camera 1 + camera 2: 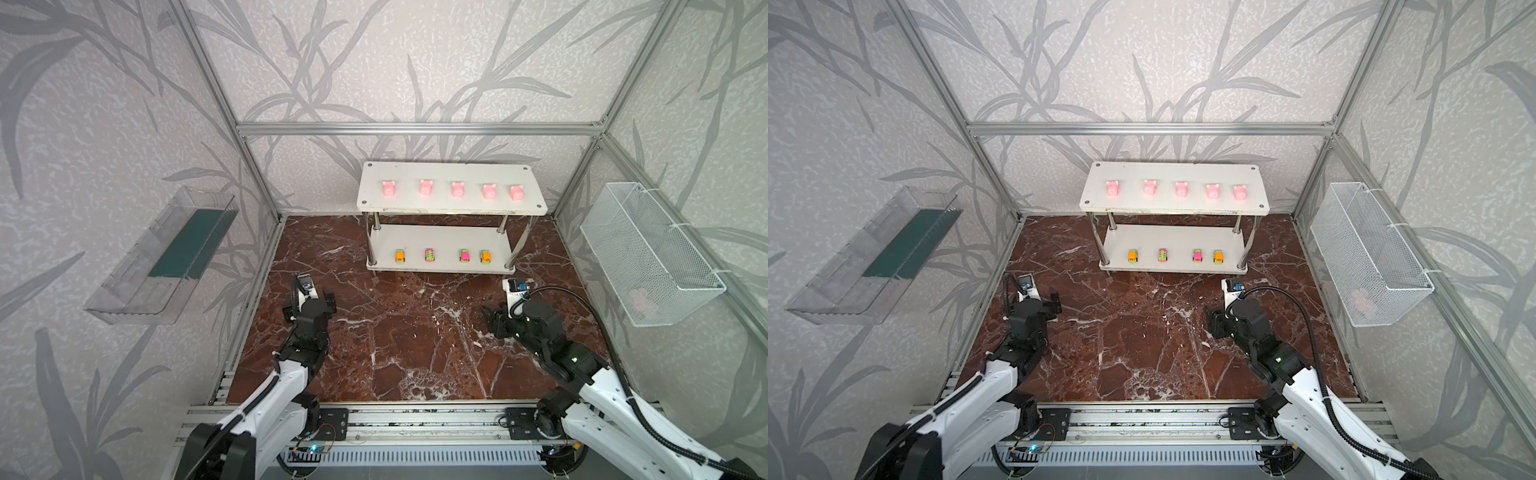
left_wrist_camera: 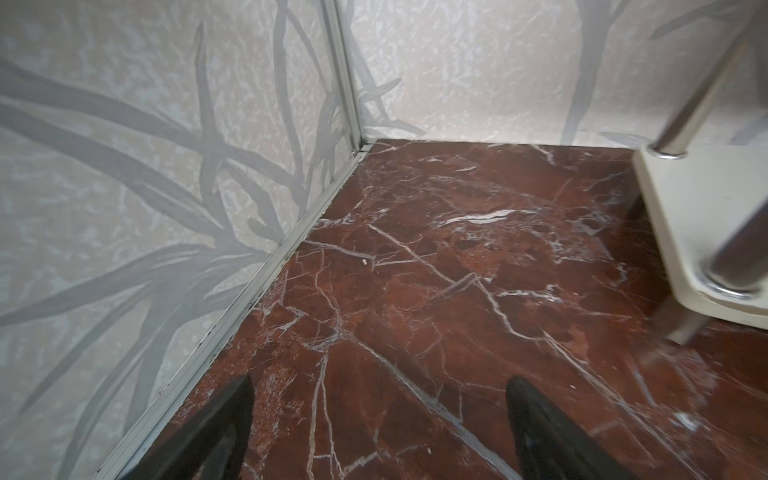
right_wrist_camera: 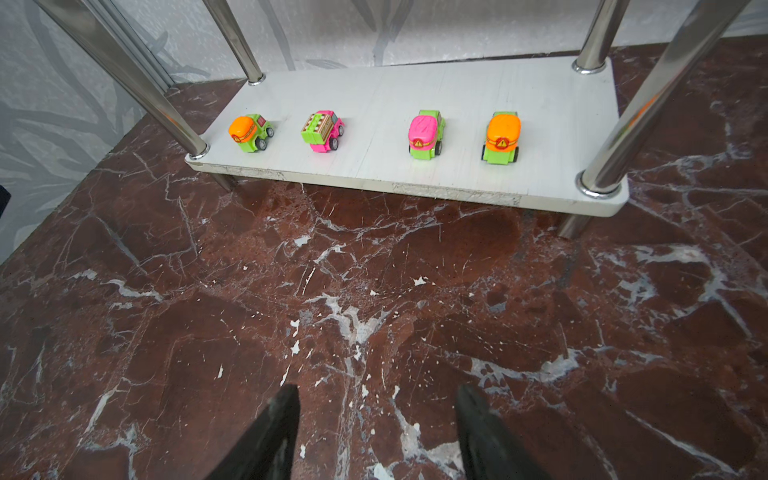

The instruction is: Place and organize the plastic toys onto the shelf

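Pigs [image 1: 457,189], five pale-pink ones, stand in a row on the top tier of the white shelf [image 1: 449,173]; four toy cars [image 3: 426,134] in orange, pink and green sit in a row on its lower tier. Left gripper [image 2: 380,382] hangs above the red marble tabletop [image 2: 415,249] near the shelf's corner, jaws spread wide, grasping nothing. Right gripper [image 3: 377,390] faces the cars from well back, jaws parted, empty too

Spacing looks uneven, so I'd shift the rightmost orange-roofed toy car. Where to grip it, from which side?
Probably pinch the orange-roofed green plastic car across its flat flanks, coming low from the white two-tier shelf's open front: the upper tier covers it, and the domed roof looks slippery.
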